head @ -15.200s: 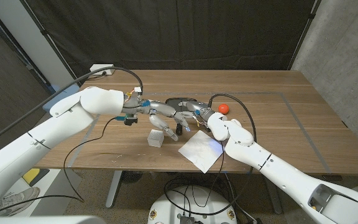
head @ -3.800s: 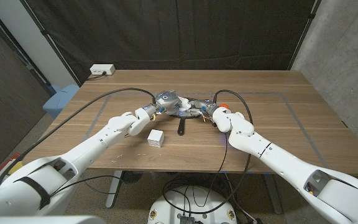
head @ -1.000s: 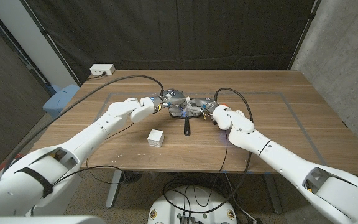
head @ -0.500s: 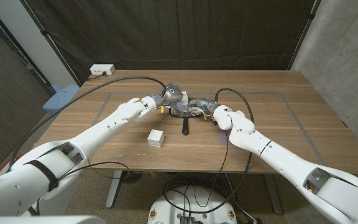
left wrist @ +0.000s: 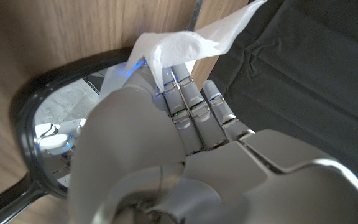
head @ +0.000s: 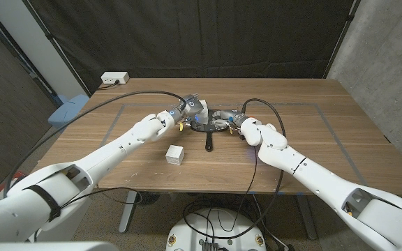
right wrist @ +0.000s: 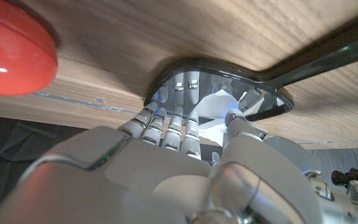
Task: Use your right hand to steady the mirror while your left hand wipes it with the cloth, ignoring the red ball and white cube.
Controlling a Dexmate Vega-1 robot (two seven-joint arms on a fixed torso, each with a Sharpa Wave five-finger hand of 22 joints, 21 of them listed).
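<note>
Both hands met at the mirror (head: 209,126) mid-table: the left hand (head: 189,109) pinched the white cloth (left wrist: 179,43) over its glass, while the right hand (head: 230,121) pressed fingertips (right wrist: 166,127) on its rim. Red ball (right wrist: 14,53) lay just beside; white cube (head: 175,154) sat apart.

- The black-framed hand mirror (head: 206,124) is hemmed on both sides — the left hand (head: 189,109) over one edge, the right hand (head: 230,122) pressed on the other.
- Nearer the robot, a small white cube (head: 175,154) stands left of the mirror's handle.
- A red ball (right wrist: 14,50) sits just beside the mirror, by the right hand.
- Bare wooden table (head: 326,132) lies open far right of the mirror.
</note>
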